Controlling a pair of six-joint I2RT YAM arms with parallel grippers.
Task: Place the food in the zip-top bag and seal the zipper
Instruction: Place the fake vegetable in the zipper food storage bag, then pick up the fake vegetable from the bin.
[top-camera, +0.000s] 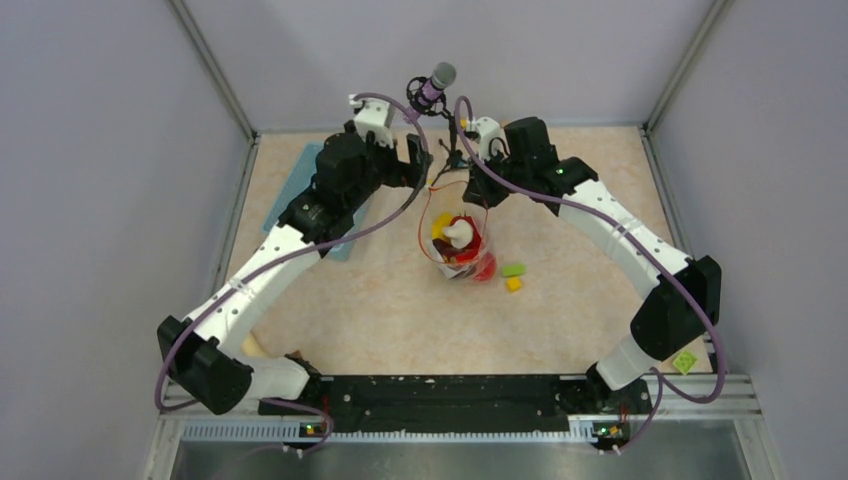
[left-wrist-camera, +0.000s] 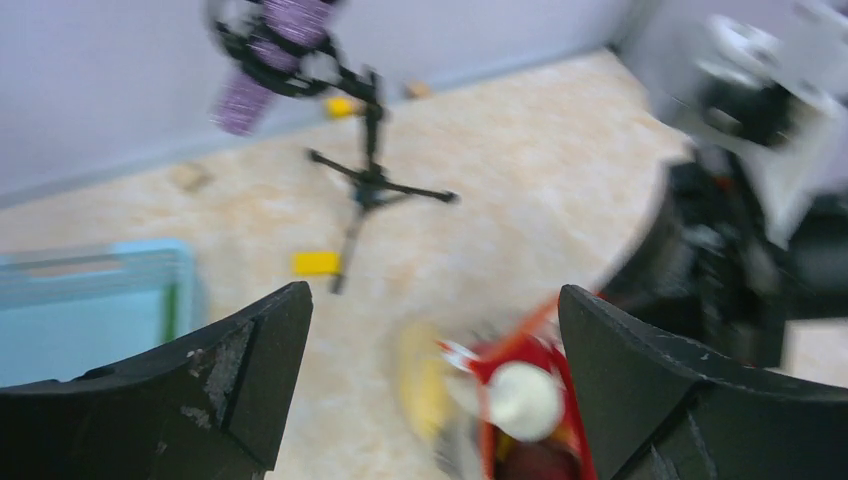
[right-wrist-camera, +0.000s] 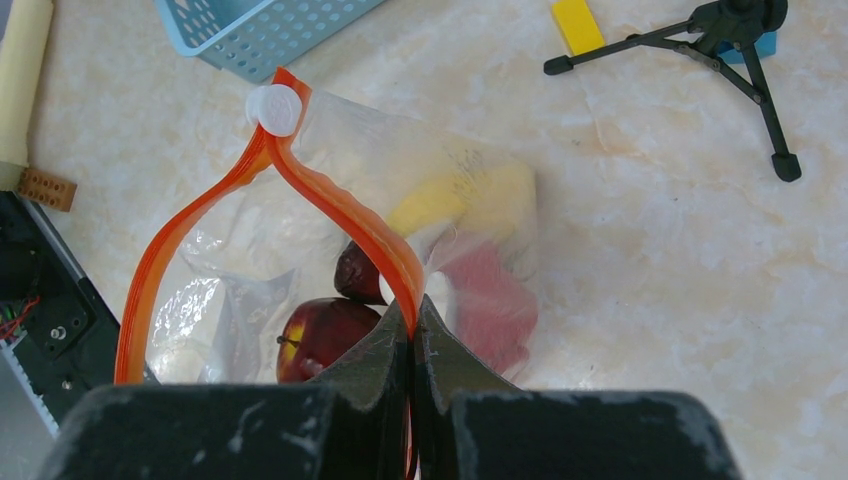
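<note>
One bag (right-wrist-camera: 470, 165): it stands a little past the middle of the table toward the far edge, between the two grippers. A green block (top-camera: 513, 269) and a yellow block (top-camera: 513, 284) lie just beside it on the right-edge side.
Handling: it is thin, crinkly film, so I'd judge it soft and probably slippery. The bag itself is light, but the toys weigh down its bottom, so it would likely sag or tip if let go.
Where to hold: the zipper (right-wrist-camera: 340, 205) looks stiffer than the film and is the sensible place to pinch. The white slider (right-wrist-camera: 273, 108) sits at its far end.
Looks: the bag is clear, and its orange-red mouth gapes in a loop, not yet sealed.
Inside: a banana (right-wrist-camera: 450, 200), an apple (right-wrist-camera: 320, 335), a dark brown piece (right-wrist-camera: 355, 272) and a red piece (right-wrist-camera: 490, 300).
Right gripper (right-wrist-camera: 412, 325): its fingers are pressed together, pinching the zipper strip.
Left gripper (left-wrist-camera: 432, 295): its fingers are spread wide and hold nothing. It hangs between the basket and the bag, and its own view is blurred.
Nearby: a blue basket (right-wrist-camera: 250, 30) sits toward the far left corner.
</note>
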